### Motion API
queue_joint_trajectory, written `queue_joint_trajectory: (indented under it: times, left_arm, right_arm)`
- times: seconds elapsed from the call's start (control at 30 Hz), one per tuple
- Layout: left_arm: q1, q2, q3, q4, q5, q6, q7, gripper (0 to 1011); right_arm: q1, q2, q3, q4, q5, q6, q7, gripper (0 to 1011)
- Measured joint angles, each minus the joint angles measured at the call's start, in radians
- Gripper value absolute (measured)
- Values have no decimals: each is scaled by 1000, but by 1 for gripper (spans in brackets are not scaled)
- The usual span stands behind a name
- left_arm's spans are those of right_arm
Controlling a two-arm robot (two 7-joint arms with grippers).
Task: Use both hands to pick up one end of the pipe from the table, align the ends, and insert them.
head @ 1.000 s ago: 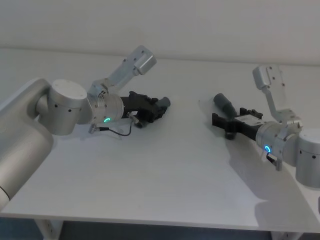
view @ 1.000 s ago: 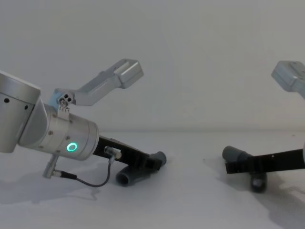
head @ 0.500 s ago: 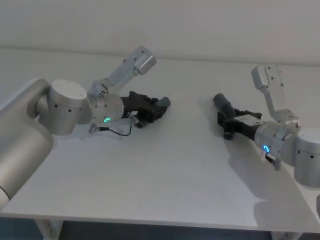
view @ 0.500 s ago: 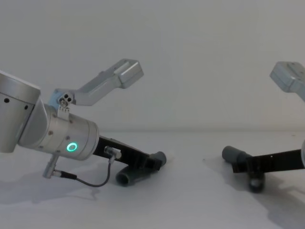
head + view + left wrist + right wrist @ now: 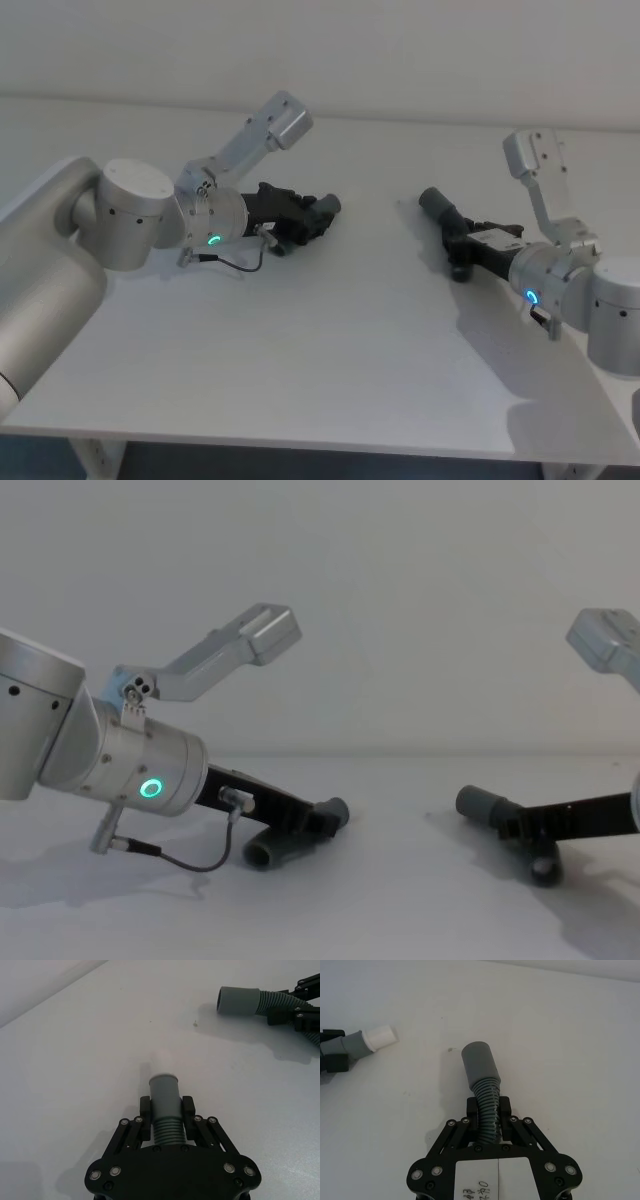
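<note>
The head camera looked down over the whole table (image 5: pixel 330 380), the chest camera low across it, while close wrist cameras behind the left gripper (image 5: pixel 166 1107) and right gripper (image 5: pixel 489 1107) each glimpsed the other's pipe (image 5: pixel 240 1001) farther off.

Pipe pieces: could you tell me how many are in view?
2. The left gripper holds one pipe piece at the table's left; the right gripper holds the other piece at its right. None looks hidden.

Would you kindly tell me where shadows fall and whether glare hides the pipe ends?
Head view: soft shadow on the table near the right gripper; left wrist view: faint shadow beside the pipe end held by the left gripper; no glare on either.
</note>
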Motion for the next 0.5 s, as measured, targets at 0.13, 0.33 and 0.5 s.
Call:
queue_joint_trajectory:
  times: [0.13, 0.33, 0.5]
  left_arm:
    - [-1, 0, 0, 0, 3, -2, 0, 359]
    - [-6, 4, -2, -9, 15, -23, -1, 359]
    - [-16, 18, -2, -28, 28, -50, -15, 359]
  right_arm:
    - [-3, 0, 0, -6, -6, -16, -1, 246]
    - [-7, 0, -1, -15, -19, -60, -2, 246]
    - [-8, 1, -2, -25, -31, -107, -2, 246]
